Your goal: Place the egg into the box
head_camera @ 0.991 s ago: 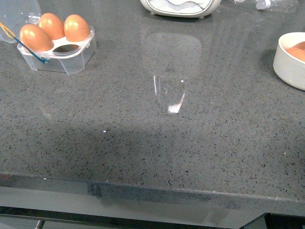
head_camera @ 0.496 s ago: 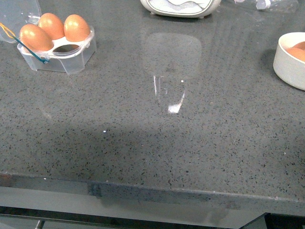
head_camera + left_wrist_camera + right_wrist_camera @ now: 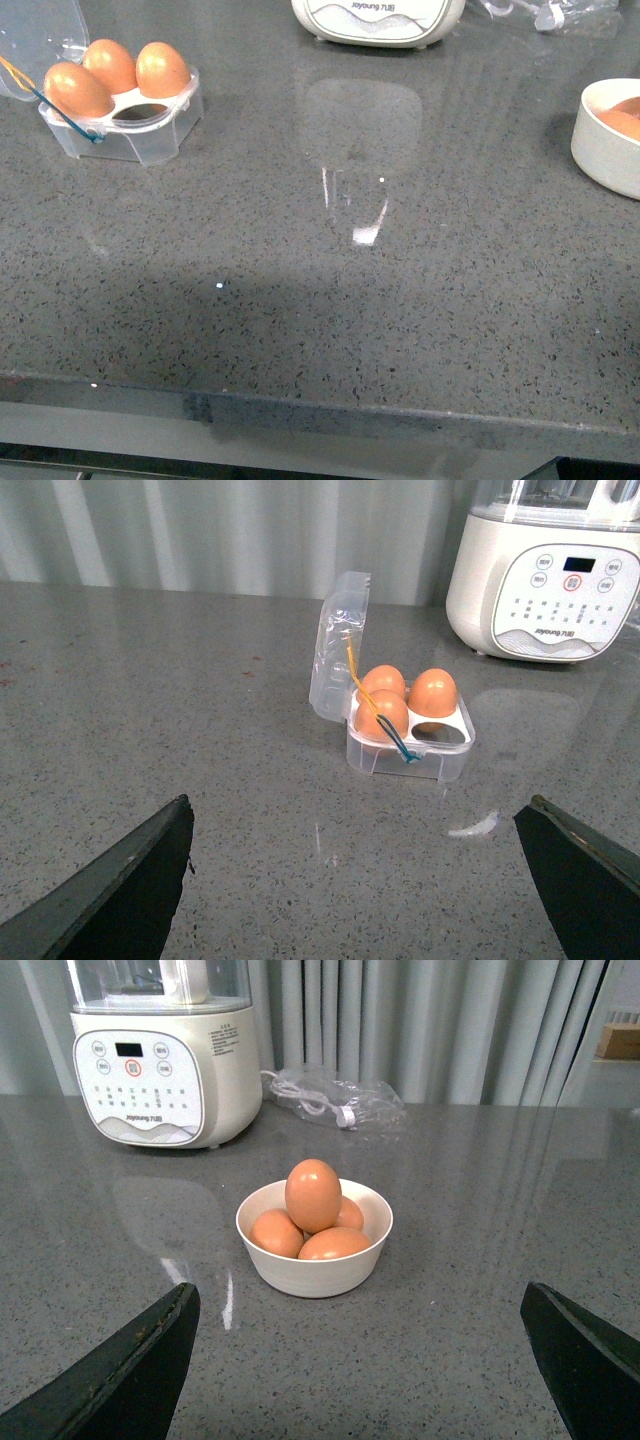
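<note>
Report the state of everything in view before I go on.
box: lid open, three eggs seated, one cell empty.
bowl: upright, holding several loose eggs.
left pincer: open, empty.
right pincer: open, empty.
white appliance: upright on the counter.

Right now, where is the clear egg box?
In the front view the box sits at the far left of the counter, left of the white appliance; the bowl is across at the right edge.
</note>
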`<action>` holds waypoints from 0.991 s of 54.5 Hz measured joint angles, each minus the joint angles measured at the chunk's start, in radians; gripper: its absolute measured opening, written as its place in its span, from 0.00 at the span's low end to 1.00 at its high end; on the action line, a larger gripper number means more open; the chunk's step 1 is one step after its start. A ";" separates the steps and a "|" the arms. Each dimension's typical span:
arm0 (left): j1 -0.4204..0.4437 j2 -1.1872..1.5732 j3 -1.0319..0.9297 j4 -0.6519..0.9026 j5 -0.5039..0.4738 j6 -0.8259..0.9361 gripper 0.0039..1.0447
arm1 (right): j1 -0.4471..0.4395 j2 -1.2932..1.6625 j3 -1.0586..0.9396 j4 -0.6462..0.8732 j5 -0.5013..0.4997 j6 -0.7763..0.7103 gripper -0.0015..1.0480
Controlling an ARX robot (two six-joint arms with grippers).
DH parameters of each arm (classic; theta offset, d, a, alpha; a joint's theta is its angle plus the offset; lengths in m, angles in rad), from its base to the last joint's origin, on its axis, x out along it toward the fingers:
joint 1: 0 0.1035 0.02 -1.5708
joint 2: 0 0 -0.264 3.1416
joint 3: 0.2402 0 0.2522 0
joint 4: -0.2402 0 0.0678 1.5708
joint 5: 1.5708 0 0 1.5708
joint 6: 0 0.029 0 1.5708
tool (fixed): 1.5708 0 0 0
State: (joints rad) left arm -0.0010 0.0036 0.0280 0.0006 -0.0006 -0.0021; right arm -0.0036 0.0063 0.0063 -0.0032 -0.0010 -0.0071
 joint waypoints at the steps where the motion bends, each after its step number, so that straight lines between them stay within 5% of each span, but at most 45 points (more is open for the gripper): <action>1: 0.000 0.000 0.000 0.000 0.000 0.000 0.94 | 0.000 0.000 0.000 0.000 0.000 0.000 0.93; 31: 0.000 0.000 0.000 0.000 0.000 0.000 0.94 | 0.003 0.051 0.002 0.006 0.060 -0.037 0.93; 54: 0.000 0.000 0.000 0.000 0.000 0.000 0.94 | -0.172 0.680 0.067 0.690 -0.137 -0.101 0.93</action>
State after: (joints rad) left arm -0.0010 0.0036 0.0280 0.0006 -0.0006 -0.0021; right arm -0.1761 0.6865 0.0734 0.6865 -0.1375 -0.1078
